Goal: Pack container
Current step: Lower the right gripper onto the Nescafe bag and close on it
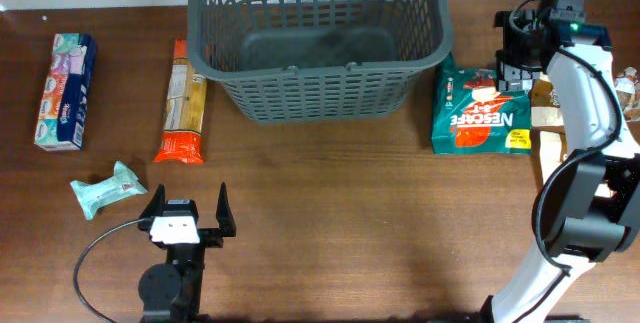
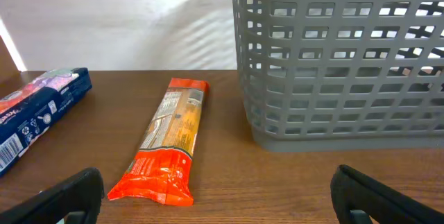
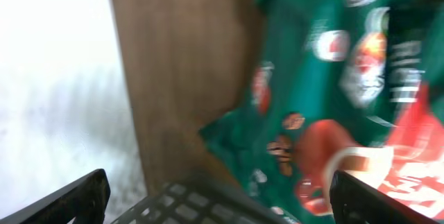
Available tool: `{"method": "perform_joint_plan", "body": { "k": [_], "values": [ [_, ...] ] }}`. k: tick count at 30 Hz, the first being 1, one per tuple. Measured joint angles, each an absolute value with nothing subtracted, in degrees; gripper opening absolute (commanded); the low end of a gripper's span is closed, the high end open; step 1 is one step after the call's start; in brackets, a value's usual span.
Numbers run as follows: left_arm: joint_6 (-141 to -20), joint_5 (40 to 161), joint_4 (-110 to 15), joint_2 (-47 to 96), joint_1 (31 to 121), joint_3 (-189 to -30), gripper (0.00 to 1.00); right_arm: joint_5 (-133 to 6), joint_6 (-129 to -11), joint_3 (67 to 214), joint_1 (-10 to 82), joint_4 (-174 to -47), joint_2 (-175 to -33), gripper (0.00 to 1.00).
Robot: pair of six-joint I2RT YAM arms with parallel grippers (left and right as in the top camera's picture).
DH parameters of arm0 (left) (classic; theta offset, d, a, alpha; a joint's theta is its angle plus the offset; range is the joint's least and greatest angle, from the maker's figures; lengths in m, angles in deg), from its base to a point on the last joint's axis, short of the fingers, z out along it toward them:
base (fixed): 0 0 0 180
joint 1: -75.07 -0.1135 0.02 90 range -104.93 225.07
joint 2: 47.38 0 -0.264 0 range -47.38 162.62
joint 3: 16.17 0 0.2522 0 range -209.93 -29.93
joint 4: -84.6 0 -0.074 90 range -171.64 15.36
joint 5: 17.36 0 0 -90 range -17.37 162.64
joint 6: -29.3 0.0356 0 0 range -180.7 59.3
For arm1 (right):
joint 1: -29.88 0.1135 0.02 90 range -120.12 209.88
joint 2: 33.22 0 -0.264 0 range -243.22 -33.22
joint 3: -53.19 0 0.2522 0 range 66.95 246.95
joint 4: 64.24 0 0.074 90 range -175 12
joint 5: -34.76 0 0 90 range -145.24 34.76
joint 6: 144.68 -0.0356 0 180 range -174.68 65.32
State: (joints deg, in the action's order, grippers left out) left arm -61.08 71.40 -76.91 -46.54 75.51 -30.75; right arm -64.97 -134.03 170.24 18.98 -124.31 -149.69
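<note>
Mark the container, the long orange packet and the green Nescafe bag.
container (image 1: 320, 95): overhead view, on its front lattice wall.
long orange packet (image 2: 171, 137): left wrist view, middle of its top face.
green Nescafe bag (image 1: 478, 115): overhead view, centre of its printed front.

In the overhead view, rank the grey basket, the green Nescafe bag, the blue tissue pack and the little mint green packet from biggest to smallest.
1. Grey basket, by far the largest.
2. Green Nescafe bag.
3. Blue tissue pack, longer but narrower than the bag.
4. Mint green packet, smallest.
</note>
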Motion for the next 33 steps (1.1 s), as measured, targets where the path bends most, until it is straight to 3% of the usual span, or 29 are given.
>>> {"method": "perform_joint_plan", "body": {
  "k": [9, 22, 33],
  "values": [
    [-61.08, 71.4, -76.91, -46.54, 75.51, -30.75, 0.99, -65.34, -136.43, 171.24, 17.52, -131.59, -149.71, 0.99],
    [-61.08, 71.4, -76.91, -46.54, 75.51, -30.75, 0.99, -58.9, -140.81, 189.1, 17.54, -147.08, -149.69, 0.99],
    [-61.08, 71.42, -76.91, -46.54, 75.51, -30.75, 0.99, -55.62, -143.23, 189.84, 17.54, -156.94, -149.75, 0.99]
  ]
}}
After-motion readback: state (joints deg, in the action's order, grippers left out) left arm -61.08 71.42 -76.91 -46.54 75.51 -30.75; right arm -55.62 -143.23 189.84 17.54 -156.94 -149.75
